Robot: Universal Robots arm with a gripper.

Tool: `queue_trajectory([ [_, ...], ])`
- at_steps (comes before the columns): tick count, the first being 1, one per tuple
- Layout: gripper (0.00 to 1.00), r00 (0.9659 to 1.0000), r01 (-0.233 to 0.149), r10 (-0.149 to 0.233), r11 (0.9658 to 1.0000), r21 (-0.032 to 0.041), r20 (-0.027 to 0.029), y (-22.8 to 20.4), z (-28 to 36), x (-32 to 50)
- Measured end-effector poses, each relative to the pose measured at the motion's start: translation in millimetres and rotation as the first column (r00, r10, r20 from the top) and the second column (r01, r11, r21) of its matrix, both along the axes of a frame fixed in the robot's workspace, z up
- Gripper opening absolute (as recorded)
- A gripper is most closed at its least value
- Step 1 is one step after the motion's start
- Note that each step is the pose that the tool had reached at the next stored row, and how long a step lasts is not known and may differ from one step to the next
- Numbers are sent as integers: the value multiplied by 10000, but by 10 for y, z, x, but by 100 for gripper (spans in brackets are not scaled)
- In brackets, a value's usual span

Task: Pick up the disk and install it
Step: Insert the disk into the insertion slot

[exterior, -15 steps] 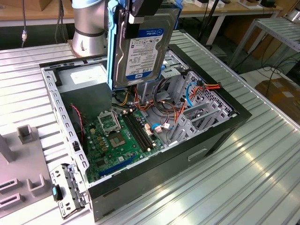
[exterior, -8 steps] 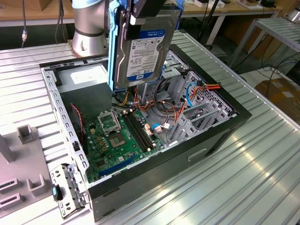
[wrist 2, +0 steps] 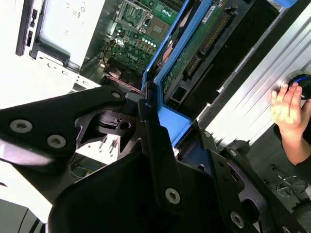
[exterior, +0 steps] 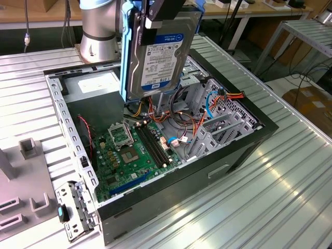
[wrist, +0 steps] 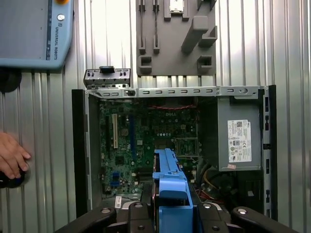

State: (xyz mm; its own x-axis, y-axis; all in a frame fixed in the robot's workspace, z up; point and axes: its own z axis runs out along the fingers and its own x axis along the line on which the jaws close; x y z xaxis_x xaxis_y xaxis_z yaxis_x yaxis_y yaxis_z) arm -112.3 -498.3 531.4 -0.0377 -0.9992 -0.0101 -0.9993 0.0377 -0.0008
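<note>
The disk (exterior: 158,54), a silver-grey hard drive with a white-and-blue label and blue rails, hangs upright above the open computer case (exterior: 70,132). My gripper (exterior: 162,14) is shut on its upper end, black fingers clamped on the blue rail. In the second wrist view the disk (wrist 2: 199,41) shows its green circuit side, with the gripper (wrist 2: 154,114) pinching the blue frame. In the first wrist view the disk's blue rail (wrist: 168,177) points down toward the motherboard (wrist: 146,136) from the gripper (wrist: 171,213). The disk's lower edge hangs over the cables near the case's middle.
Inside the case are the motherboard (exterior: 136,150), coloured cables (exterior: 181,122), a metal drive cage (exterior: 210,91) and a power supply (wrist: 239,141). A grey fixture (exterior: 23,171) and a loose metal bracket (exterior: 72,212) lie beside the case. A person's hand (wrist: 10,156) rests on the table near a pendant (wrist: 34,29).
</note>
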Motion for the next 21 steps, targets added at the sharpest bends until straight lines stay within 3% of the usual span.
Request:
queue_trajectory([
  [13, 37, 10000, 0, 0, 10000, 0, 0, -57, -1, 21],
  [21, 37, 10000, 0, 0, 10000, -3, -1, -87, -9, 110],
])
